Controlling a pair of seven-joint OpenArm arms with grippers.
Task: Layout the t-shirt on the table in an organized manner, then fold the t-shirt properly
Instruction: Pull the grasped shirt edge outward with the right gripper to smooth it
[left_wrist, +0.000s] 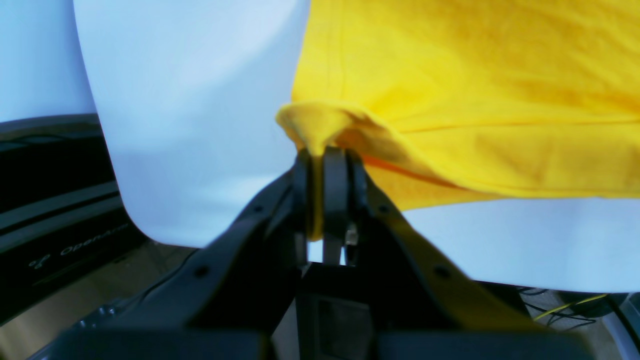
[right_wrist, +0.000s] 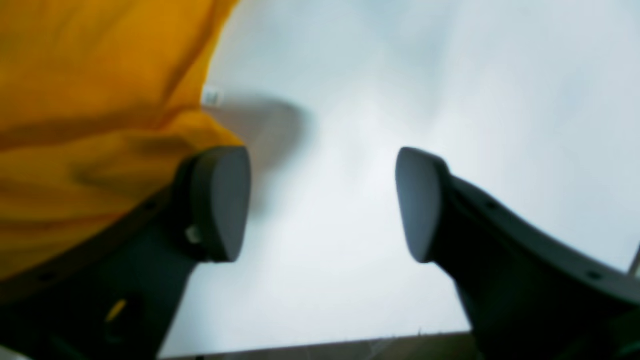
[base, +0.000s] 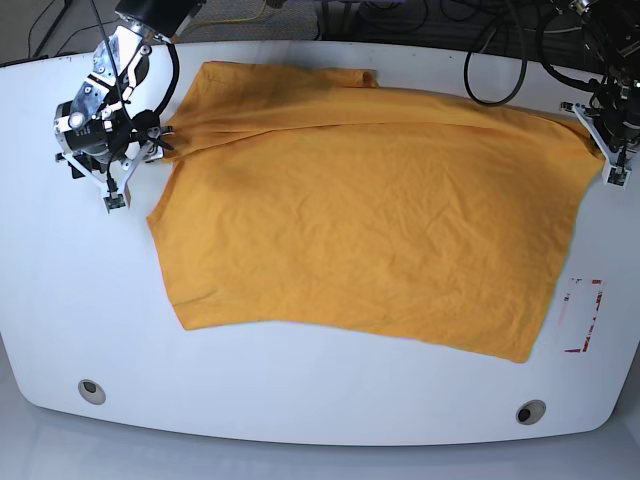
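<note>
The orange-yellow t-shirt (base: 370, 220) lies spread across the white table (base: 300, 400), wrinkled, with its far edge folded over. My left gripper (left_wrist: 325, 155) is shut on a bunched corner of the t-shirt (left_wrist: 475, 100) at the table's right side (base: 585, 120). My right gripper (right_wrist: 322, 200) stands open just off the t-shirt's left edge (right_wrist: 75, 100), with only bare table (right_wrist: 400, 75) between its fingers. In the base view this right gripper (base: 157, 136) sits at the shirt's far left corner.
Two round grey grommet holes (base: 91, 390) (base: 530, 411) sit near the front edge. A red-outlined rectangle mark (base: 583, 315) lies right of the shirt. Cables run behind the far edge. A small white tag (right_wrist: 211, 96) shows at the shirt's edge.
</note>
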